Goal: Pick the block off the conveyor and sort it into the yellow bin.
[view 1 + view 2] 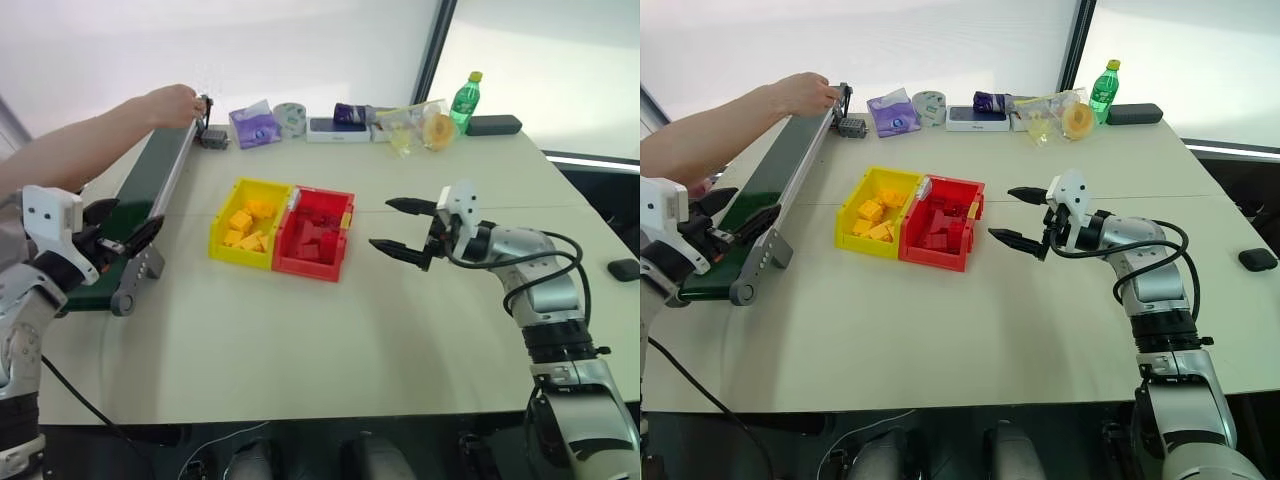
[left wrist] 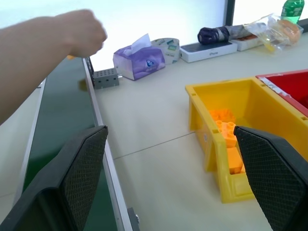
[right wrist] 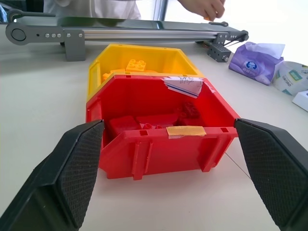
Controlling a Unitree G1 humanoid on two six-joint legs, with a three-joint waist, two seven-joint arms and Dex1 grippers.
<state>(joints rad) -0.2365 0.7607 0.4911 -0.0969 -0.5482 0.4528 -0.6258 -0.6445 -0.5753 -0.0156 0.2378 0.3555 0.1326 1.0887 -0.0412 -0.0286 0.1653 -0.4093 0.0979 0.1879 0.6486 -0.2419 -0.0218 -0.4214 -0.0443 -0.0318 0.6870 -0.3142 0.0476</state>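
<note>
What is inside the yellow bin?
The yellow bin holds several yellow-orange bricks, loosely piled. Its near wall hides the floor beneath them, so the exact count cannot be told.

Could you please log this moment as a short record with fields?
conveyor: along the table's left side, a person's hand at its far end
yellow bin: holds yellow bricks, touching the red bin
left pincer: open, empty, over the conveyor's near end
right pincer: open, empty, facing the red bin
block on belt: none visible
</note>
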